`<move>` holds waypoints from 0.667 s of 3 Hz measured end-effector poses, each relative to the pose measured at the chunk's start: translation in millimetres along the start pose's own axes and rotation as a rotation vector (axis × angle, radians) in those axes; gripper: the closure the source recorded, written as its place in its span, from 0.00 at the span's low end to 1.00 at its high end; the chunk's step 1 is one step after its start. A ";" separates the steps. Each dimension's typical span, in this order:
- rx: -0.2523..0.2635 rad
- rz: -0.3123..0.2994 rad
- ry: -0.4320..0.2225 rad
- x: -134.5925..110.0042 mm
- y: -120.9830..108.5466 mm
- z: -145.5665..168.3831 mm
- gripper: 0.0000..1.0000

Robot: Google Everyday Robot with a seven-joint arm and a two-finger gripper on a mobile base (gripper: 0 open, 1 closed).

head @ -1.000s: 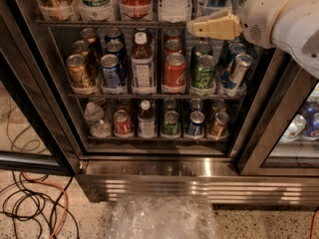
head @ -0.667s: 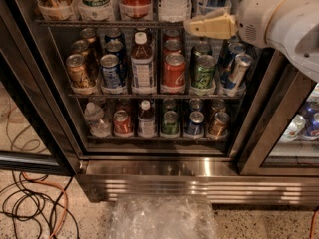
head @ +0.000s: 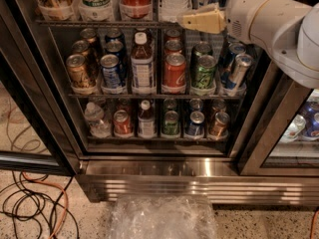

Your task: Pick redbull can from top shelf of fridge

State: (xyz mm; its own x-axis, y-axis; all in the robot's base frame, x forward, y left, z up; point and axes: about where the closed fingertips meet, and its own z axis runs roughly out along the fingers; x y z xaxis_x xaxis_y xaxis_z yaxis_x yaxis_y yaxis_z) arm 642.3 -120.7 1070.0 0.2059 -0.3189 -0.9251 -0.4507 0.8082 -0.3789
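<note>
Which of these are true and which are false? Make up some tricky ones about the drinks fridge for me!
1. The gripper hovers by the front rail of the fridge's top shelf. True.
2. On the shelf below, a bottle stands between a blue can and a red can. True.
3. The can just right of the red can is orange. False: it is a green can.
4. Nothing lies in front of the fridge. False: crinkly clear plastic and cables lie there.

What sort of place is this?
Likely a lab or office break area: a dark-framed glass-door drinks fridge stocked with cans, loose cables on the speckled floor, the cream gripper by its upper rack.
</note>
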 end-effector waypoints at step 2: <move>0.055 0.034 0.002 11.1 -10.6 18.3 0.10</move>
State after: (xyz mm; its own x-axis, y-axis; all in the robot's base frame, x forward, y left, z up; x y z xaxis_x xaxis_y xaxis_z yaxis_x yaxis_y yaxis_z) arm 665.3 -123.8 1064.1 0.1895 -0.2917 -0.9376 -0.4086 0.8448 -0.3454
